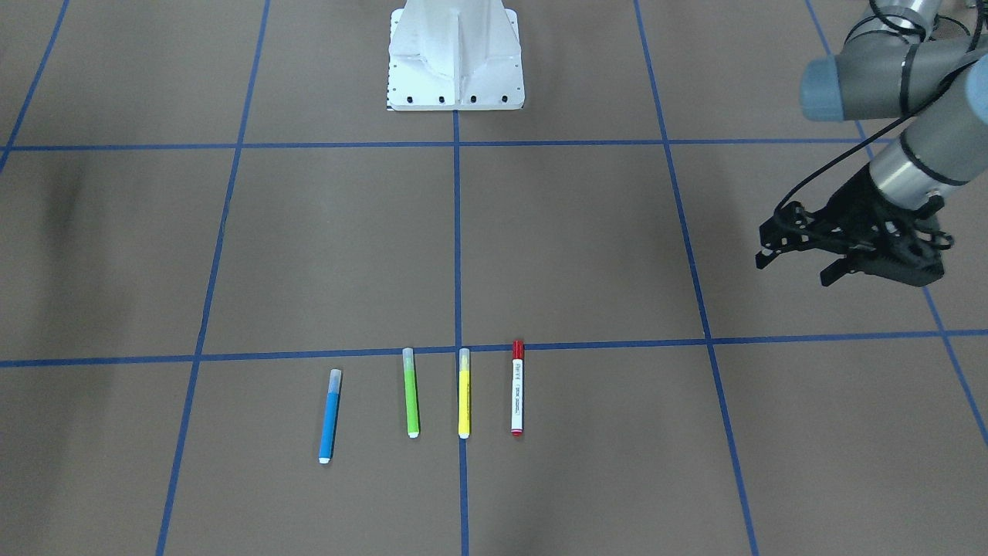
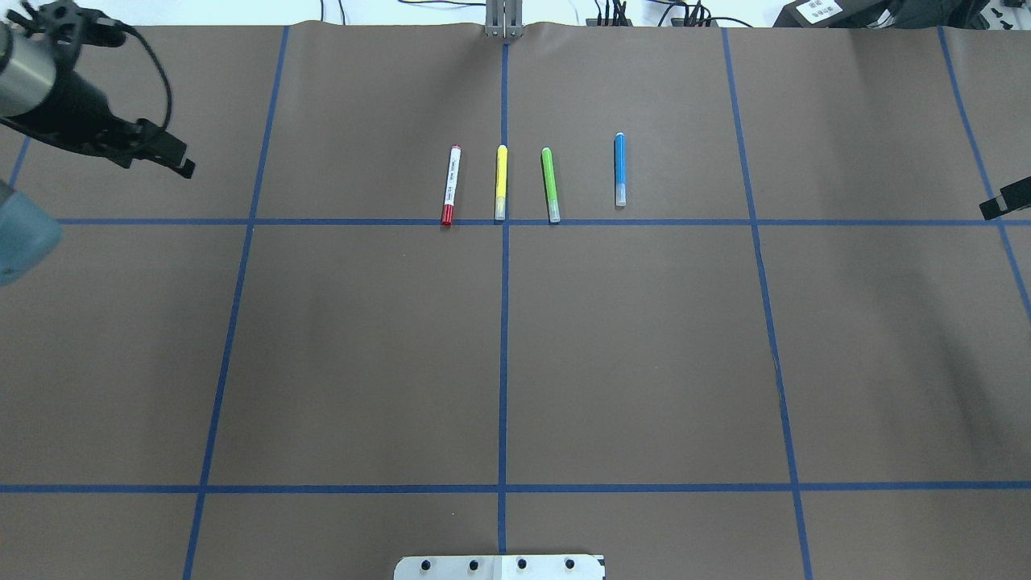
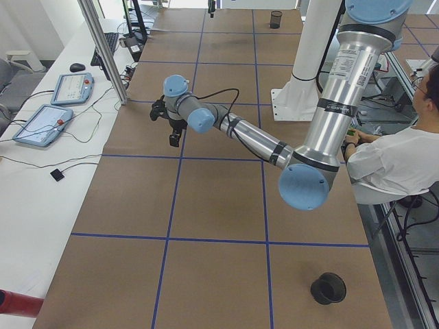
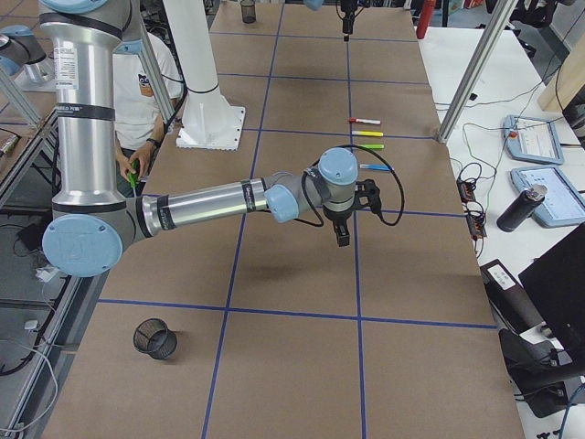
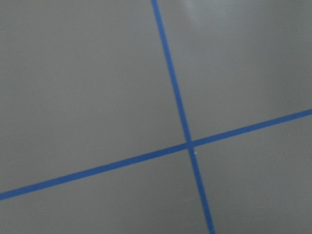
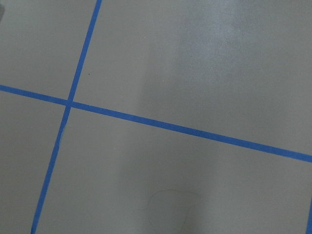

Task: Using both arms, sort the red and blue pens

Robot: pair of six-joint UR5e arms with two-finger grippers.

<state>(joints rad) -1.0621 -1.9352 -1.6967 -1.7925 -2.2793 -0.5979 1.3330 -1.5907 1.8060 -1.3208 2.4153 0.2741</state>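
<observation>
Four pens are lying in a row on the tabletop (image 2: 362, 346), none sorted yet. My left gripper (image 2: 179, 159) is hovering empty, jaws apart, well left of the red marker (image 2: 451, 187), yellow pen (image 2: 500, 184), lime-green pen (image 2: 550, 185) and blue pen (image 2: 619, 170). My right gripper (image 2: 1003, 201) is clearly showing, jaws apart.

On the table (image 2: 362, 346), far in front of the pedestal base (image 2: 499, 567), lies a marker (image 2: 450, 185). To its right, as the robot faces, lie a second pen (image 2: 501, 183), a third pen (image 2: 550, 184) and, set farther off, a fourth pen (image 2: 619, 170). The left gripper (image 1: 795, 266) hangs well to the marker's left.
</observation>
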